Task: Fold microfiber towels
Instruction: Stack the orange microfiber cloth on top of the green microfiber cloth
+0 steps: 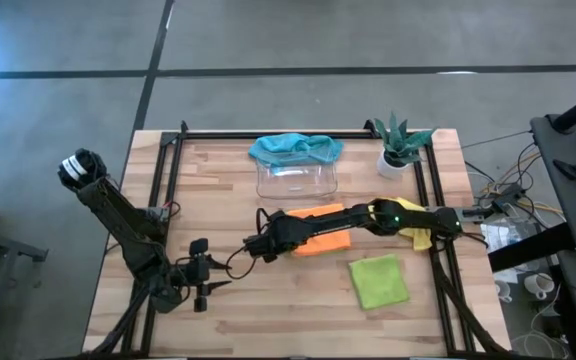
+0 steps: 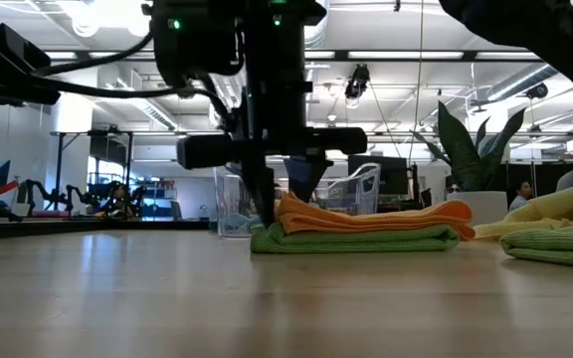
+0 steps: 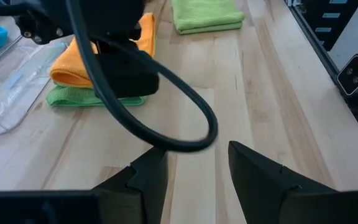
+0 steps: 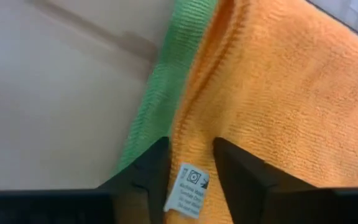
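**Right gripper closes on the orange towel's edge**

Middle of the table: the orange towel [image 1: 320,231] lies folded on top of a lime green towel [image 2: 356,241], the two stacked flush, green peeking out along the lower edge. The right gripper [image 4: 190,167] is down at the stack's left end, its two dark fingers [image 4: 146,169] set close on either side of the orange edge, closing on a ridge of cloth with a small white label [image 4: 189,188] right between them. In the low view the gripper [image 2: 285,194] comes straight down onto that end of the stack, fingertips at the orange layer.

The left gripper [image 3: 197,168] waits near the table's front left, fingers [image 3: 258,171] spread apart with nothing between them, pointing toward the stack.

Other towels: a second lime green one [image 1: 378,280] lies folded flat on its own, front and right of the stack, well clear of it. The yellow one [image 1: 420,238] sits crumpled under the right arm, by the table's right rail. The teal one [image 1: 295,147] is draped over the rim of the clear tray [image 1: 298,180] at the back. A potted plant [image 1: 400,145] stands at the back right corner, just beside the tray.
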